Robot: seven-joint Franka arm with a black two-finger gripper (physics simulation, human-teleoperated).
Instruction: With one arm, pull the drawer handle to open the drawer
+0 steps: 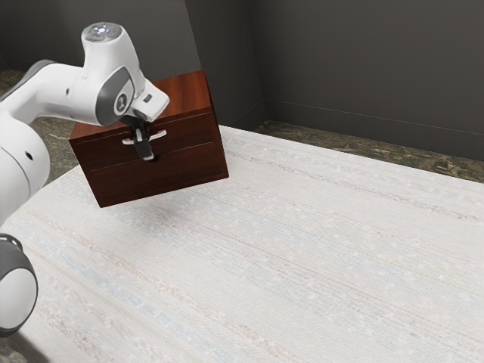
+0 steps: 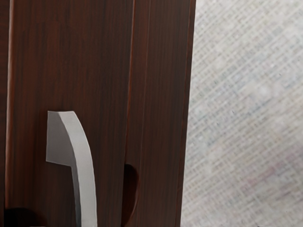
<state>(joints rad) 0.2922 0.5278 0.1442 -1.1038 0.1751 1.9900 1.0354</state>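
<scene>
In the exterior view, the arm (image 1: 68,91) is reaching in from the exterior view's left toward the wooden cabinet (image 1: 174,170), which is sitting at the far corner of the pale worktop (image 1: 302,249). The hand (image 1: 144,145) is pressing in against the cabinet's front, right at the pale handle (image 1: 156,136) on the upper drawer (image 1: 189,132). It is coming at the cabinet head-on, probably so that a straight pull away from the cabinet will draw the drawer out. Whether the hand is already clamping the handle I cannot tell. The drawer is looking flush with the cabinet's lower panel, so I judge the opening as not yet begun.

In the wrist view, the camera is looking close along the cabinet's front. The grey handle (image 2: 75,156) is standing off the dark drawer (image 2: 57,61) and running toward the hand, which suggests the hand is lining up on its bar. Beyond the cabinet's edge, the woven worktop (image 2: 246,118) is showing.
</scene>
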